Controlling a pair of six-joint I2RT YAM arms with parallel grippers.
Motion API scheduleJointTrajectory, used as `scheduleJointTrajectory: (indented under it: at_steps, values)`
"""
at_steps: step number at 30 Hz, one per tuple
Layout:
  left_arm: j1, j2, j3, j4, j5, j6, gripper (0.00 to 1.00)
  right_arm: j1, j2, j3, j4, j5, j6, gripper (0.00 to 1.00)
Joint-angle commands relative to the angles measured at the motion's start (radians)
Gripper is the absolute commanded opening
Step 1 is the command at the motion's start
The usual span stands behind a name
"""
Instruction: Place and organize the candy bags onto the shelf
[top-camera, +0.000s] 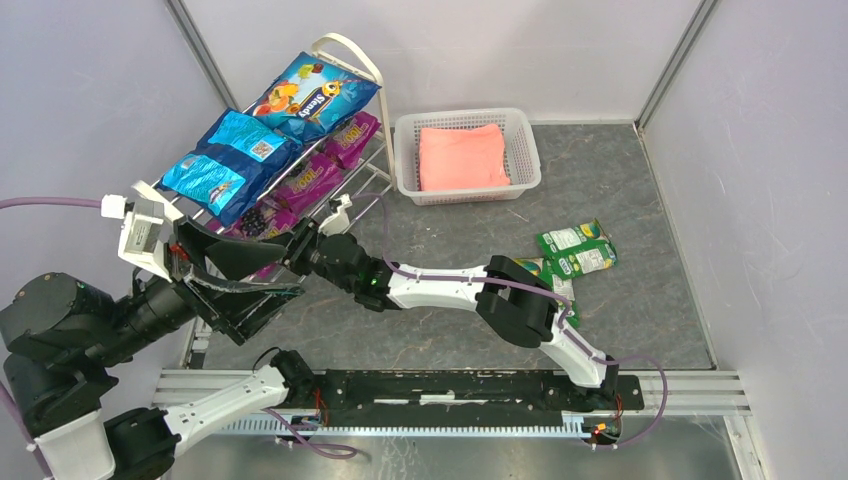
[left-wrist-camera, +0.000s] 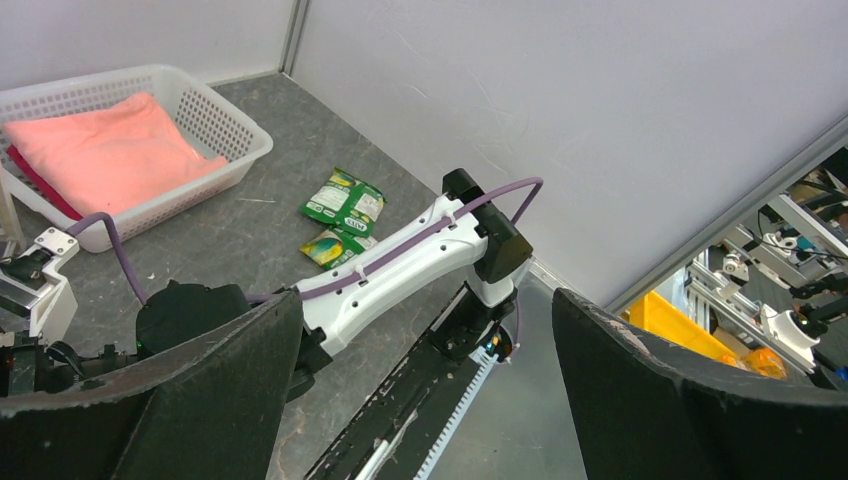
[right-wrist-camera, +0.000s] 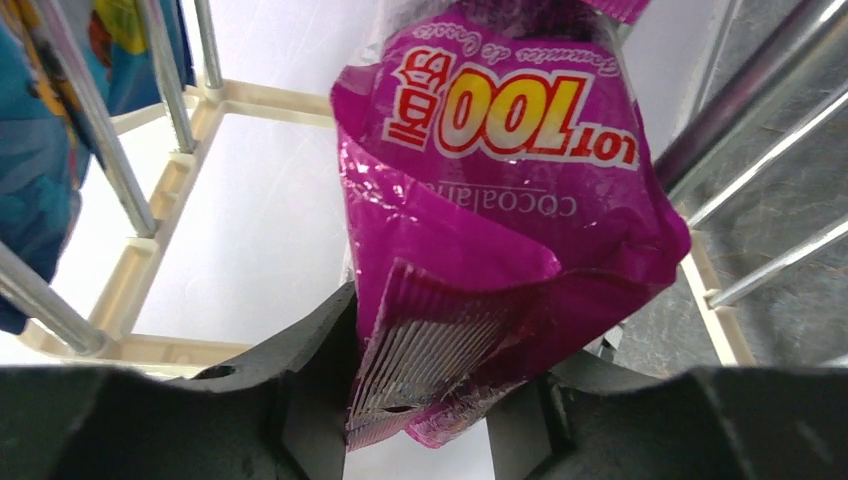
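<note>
The cream shelf (top-camera: 345, 45) stands at the back left. Two large blue candy bags lie on its top tier, with purple bags (top-camera: 350, 135) on the tier below. My right gripper (top-camera: 300, 240) reaches into the rack from the front. In the right wrist view it (right-wrist-camera: 440, 400) is shut on the crimped end of a purple bag (right-wrist-camera: 500, 200) among the rods (right-wrist-camera: 120, 170). My left gripper (top-camera: 245, 275) hovers beside the rack, open and empty (left-wrist-camera: 430, 390). Green-and-white bags (top-camera: 578, 250) lie on the grey floor at the right.
A white mesh basket (top-camera: 528, 150) holding a folded pink cloth (top-camera: 462, 158) sits right of the shelf. The right arm (left-wrist-camera: 400, 260) stretches across the middle of the floor. Grey walls close in both sides, and the base rail runs along the near edge.
</note>
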Motion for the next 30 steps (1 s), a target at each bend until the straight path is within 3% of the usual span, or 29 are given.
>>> scheduleJointTrajectory:
  at_steps: [1, 7, 22, 30]
  values:
    - [0.001, 0.017, -0.008, 0.032, 0.022, 0.014, 1.00, -0.002, -0.034, 0.048, 0.177, -0.017, -0.047, 0.47]
    - [0.001, 0.025, -0.013, 0.034, 0.026, 0.016, 1.00, -0.003, 0.077, 0.222, 0.221, -0.025, -0.054, 0.39]
    - [0.001, 0.018, -0.026, 0.057, 0.050, 0.006, 1.00, -0.001, 0.257, 0.485, 0.203, 0.134, -0.095, 0.38]
    - [0.002, 0.015, -0.037, 0.058, 0.048, 0.009, 1.00, -0.002, 0.282, 0.472, 0.144, 0.170, -0.066, 0.39]
